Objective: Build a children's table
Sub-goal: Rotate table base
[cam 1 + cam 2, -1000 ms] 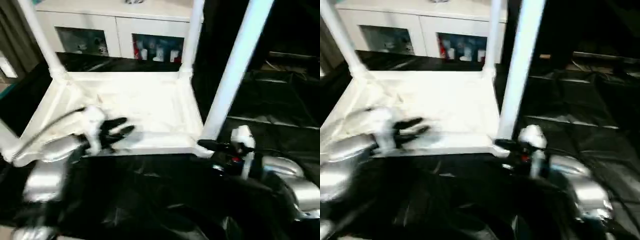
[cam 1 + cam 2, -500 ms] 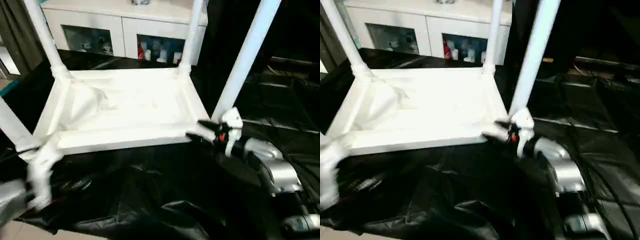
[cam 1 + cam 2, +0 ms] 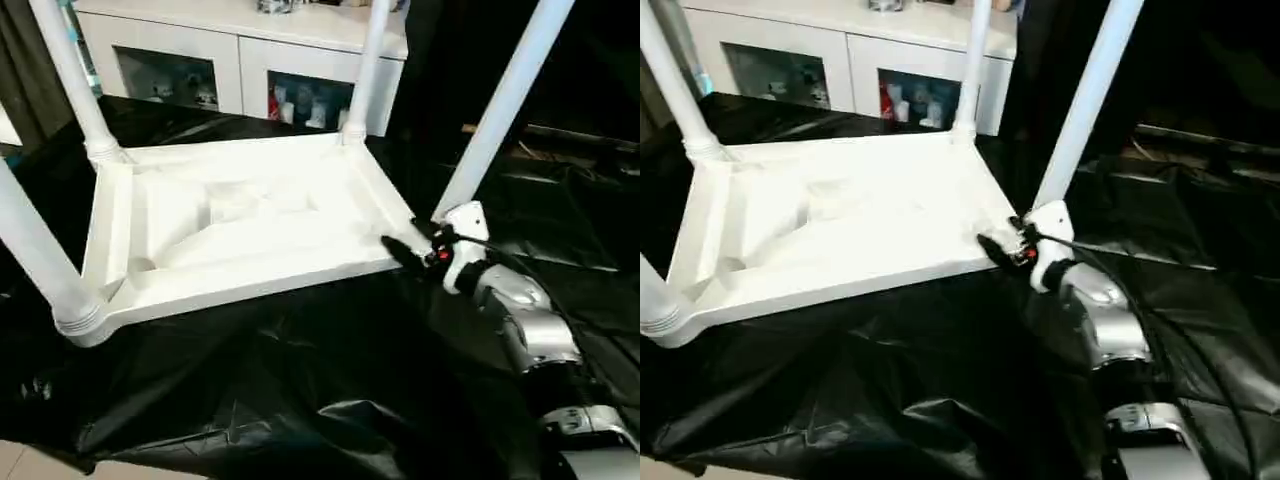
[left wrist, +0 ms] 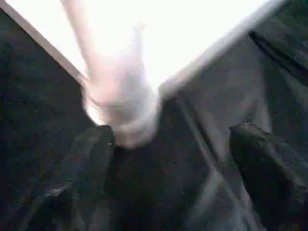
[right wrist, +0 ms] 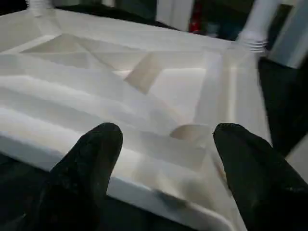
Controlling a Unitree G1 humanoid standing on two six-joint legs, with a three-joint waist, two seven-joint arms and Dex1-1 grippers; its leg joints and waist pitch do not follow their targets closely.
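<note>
The upturned plastic children's table left of frame centre is all white, ribbed underside and round tube legs alike. It rests on glossy black plastic sheeting. The cabinet with glass doors along the top edge is white. At right, the right gripper is white with black fingers and a small red spot, on a silver forearm.

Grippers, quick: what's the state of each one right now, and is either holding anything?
Left gripper: open, holding nothing, near a white plastic table leg.
Right gripper: open, empty, at the upturned white table top's edge.
</note>
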